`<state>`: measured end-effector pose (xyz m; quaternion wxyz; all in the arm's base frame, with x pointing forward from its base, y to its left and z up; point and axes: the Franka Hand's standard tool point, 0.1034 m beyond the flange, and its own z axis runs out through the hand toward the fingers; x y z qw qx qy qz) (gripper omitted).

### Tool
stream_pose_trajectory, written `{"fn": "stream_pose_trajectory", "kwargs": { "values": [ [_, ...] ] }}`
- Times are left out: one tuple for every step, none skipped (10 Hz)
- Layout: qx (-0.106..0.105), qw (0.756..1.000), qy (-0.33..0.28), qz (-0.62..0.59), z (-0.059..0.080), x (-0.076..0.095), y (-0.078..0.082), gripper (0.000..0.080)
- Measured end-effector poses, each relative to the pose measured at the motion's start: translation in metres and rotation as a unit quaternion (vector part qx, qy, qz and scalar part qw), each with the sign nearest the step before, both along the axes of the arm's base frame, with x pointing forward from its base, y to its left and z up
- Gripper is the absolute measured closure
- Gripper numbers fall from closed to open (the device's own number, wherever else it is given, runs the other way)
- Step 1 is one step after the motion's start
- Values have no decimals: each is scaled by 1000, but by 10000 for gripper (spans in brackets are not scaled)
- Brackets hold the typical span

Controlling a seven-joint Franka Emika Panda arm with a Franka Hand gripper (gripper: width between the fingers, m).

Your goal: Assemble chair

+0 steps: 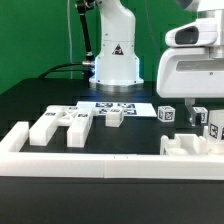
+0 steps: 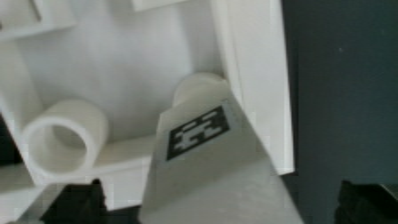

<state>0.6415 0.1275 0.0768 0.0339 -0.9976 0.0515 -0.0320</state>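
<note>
My pincer (image 2: 214, 203) is spread wide apart and holds nothing. A tagged chair piece (image 2: 199, 135) stands upright between its tips, set in another white piece at the exterior view's right. If I squeeze off-centre, I think the piece could tip or slip away crooked.

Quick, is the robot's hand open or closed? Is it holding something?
Gripper: open, holding nothing; a white tagged block sits in the gap between its jaws, with space on both sides.

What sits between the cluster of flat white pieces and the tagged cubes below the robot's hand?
In the exterior view, one small white block, just before the marker board; otherwise bare table.
</note>
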Motion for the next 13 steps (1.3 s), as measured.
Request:
{"fn": "stream_pose_trajectory", "kwargs": {
  "values": [
    [-2, 999, -3, 37, 1, -1, 3, 150],
    [-4, 998, -4, 62, 1, -2, 5, 150],
    [-7, 995, -7, 97, 1, -3, 5, 150],
    [-9, 992, -8, 126, 0, -3, 5, 150],
    [-11, 988, -10, 155, 0, -3, 3, 150],
    [-12, 986, -10, 165, 0, -3, 1, 265],
    [-11, 987, -9, 160, -1, -3, 1, 401],
    [-12, 987, -9, 160, -1, -3, 0, 401],
    [-11, 987, -9, 157, -1, -3, 0, 511],
    [-10, 989, -8, 144, -1, -3, 0, 511],
    [-10, 990, -8, 142, -1, -3, 0, 511],
    [-9, 993, -7, 121, -1, -3, 0, 511],
    [-7, 996, -5, 91, -1, -3, 0, 511]
  ]
}}
